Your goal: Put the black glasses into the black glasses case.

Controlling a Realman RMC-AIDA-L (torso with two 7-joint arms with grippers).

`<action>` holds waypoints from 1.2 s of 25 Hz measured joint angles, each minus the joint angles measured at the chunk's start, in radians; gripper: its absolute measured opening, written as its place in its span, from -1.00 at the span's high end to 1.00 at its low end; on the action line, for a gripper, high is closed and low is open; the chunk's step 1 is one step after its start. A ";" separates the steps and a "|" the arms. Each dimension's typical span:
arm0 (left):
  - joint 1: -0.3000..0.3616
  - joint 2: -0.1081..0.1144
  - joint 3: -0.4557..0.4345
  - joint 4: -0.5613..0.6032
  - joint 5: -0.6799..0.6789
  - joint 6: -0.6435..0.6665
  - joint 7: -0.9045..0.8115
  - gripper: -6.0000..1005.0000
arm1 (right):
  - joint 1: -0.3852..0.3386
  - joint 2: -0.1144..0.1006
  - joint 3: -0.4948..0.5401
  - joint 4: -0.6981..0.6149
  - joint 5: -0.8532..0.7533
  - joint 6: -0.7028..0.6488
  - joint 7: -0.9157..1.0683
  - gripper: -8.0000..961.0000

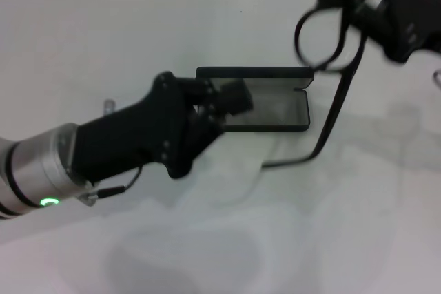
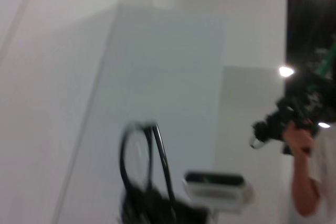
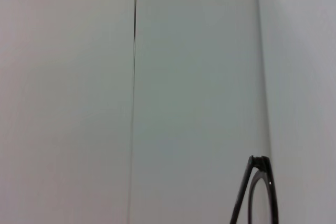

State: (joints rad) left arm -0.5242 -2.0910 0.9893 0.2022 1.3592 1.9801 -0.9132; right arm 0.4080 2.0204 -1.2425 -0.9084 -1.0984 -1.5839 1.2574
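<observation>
Hanging in the air at the upper right of the head view, the black glasses (image 1: 329, 39) are thin-framed with a rounded oval lens ring, and one long slim temple arm drops down and ends in a bent tip near the white table (image 1: 207, 239), just beside the right end of the case. The right end effector (image 1: 396, 12) is pinching the frame near its top, fingers pressed together on it. The black glasses case (image 1: 275, 101) lies open on the table near the middle, a rounded-corner black rectangle with a grey inside and its lid standing up along the far edge. The left end effector (image 1: 231, 101) reaches in from the left and sits over the left end of the case; it is held high in the air, not touching the case, though the blur makes it hard to tell whether its fingers are spread or closed. Only the head view shows the case and both arms together. The left wrist view looks up past the glasses (image 2: 144, 166), seen as a dark loop with two straight arms, and shows a person (image 2: 310, 171) at the far right holding a dark device, which the other views lack. The right wrist view shows mostly pale wall, with just a lens rim and hinge corner (image 3: 260, 192) of the glasses at the lower edge.
</observation>
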 joint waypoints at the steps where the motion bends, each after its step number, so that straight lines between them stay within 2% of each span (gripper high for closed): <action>1: -0.007 0.000 0.014 0.000 0.009 0.000 0.002 0.90 | 0.000 0.000 0.003 0.002 0.033 -0.006 -0.016 0.75; 6: -0.047 -0.005 0.094 -0.002 0.019 0.000 0.019 0.90 | 0.039 0.005 -0.010 0.048 0.137 -0.002 -0.101 0.75; 9: -0.053 -0.011 0.104 -0.007 0.009 0.001 0.032 0.90 | 0.114 0.006 -0.026 0.138 0.146 0.019 -0.127 0.75; 13: -0.058 -0.013 0.104 -0.011 0.008 0.001 0.033 0.90 | 0.239 0.008 -0.040 0.336 0.148 0.026 -0.194 0.75; 16: -0.058 -0.013 0.102 -0.012 0.002 0.000 0.033 0.90 | 0.295 0.008 -0.076 0.439 0.178 0.027 -0.247 0.75; 23: -0.052 -0.014 0.104 -0.012 -0.017 -0.014 0.033 0.90 | 0.303 0.007 -0.174 0.454 0.266 0.027 -0.280 0.75; 30: -0.059 -0.015 0.102 -0.017 -0.032 -0.050 0.030 0.90 | 0.305 0.007 -0.196 0.451 0.283 0.027 -0.281 0.75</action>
State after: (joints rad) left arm -0.5830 -2.1061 1.0915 0.1851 1.3276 1.9305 -0.8828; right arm 0.7126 2.0278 -1.4387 -0.4573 -0.8156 -1.5567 0.9769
